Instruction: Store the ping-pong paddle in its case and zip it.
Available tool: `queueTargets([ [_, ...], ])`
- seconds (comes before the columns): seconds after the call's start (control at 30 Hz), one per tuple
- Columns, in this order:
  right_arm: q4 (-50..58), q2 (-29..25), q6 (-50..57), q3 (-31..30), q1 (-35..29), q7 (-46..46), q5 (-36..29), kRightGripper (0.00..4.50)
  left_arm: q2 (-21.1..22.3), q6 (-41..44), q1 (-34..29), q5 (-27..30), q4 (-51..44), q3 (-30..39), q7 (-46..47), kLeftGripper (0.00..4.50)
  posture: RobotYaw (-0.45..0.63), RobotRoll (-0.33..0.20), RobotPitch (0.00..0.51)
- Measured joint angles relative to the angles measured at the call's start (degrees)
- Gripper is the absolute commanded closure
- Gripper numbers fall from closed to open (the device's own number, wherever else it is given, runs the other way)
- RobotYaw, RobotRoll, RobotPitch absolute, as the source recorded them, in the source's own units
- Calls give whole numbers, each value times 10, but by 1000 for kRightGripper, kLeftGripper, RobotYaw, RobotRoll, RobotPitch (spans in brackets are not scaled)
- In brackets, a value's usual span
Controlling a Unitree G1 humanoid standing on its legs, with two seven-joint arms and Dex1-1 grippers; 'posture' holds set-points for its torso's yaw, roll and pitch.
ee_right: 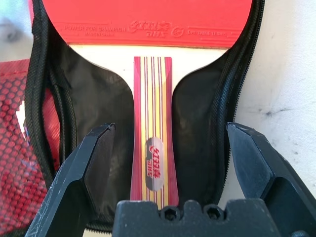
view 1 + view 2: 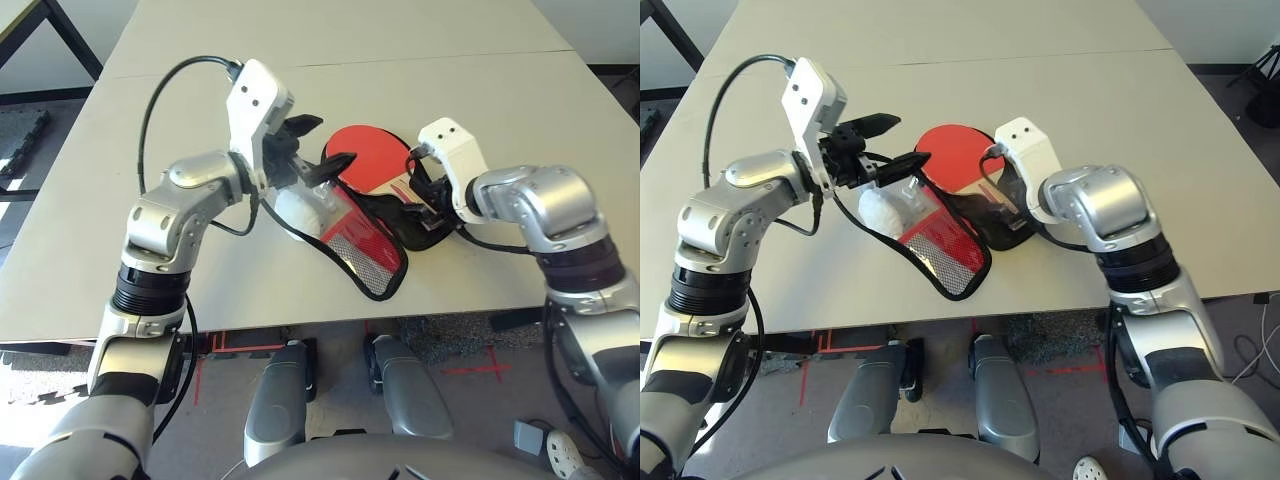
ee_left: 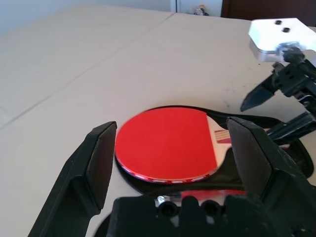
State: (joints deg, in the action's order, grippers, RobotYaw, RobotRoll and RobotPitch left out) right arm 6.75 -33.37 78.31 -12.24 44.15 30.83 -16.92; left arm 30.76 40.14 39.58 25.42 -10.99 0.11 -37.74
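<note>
At the centre of the left eye view, the ping-pong paddle [image 2: 367, 155] lies in the unfolded case [image 2: 372, 245], handle over the black lining. My right gripper [image 1: 170, 173], right of centre, stands wide above the handle. My left gripper [image 2: 890, 150], upper left of centre, is wide and empty.

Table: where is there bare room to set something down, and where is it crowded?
Bare: the table beyond the paddle, up to the seam, and the strip between case and near edge. Crowded: around the case, with both grippers above.
</note>
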Motion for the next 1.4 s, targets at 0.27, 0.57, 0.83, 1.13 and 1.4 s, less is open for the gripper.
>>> queueTargets([
  [0.27,-14,-7,-12,-8,0,11,0,648,42,1,2,-5,0,22,4,0,76,0,194],
  [0.57,-32,-8,-10,-28,-1,19,-1,3447,33,5,2,-5,-11,21,16,0,70,0,196],
  [0.83,-7,-27,20,-27,-8,23,-15,3447,31,5,2,-6,-14,17,16,0,57,0,193],
  [1.13,22,-12,30,-4,-22,22,-39,1359,26,-2,6,-14,3,15,17,0,65,0,189],
  [1.4,11,-72,-13,19,3,90,-72,28,110,-2,25,-40,28,45,17,0,83,0,190],
])
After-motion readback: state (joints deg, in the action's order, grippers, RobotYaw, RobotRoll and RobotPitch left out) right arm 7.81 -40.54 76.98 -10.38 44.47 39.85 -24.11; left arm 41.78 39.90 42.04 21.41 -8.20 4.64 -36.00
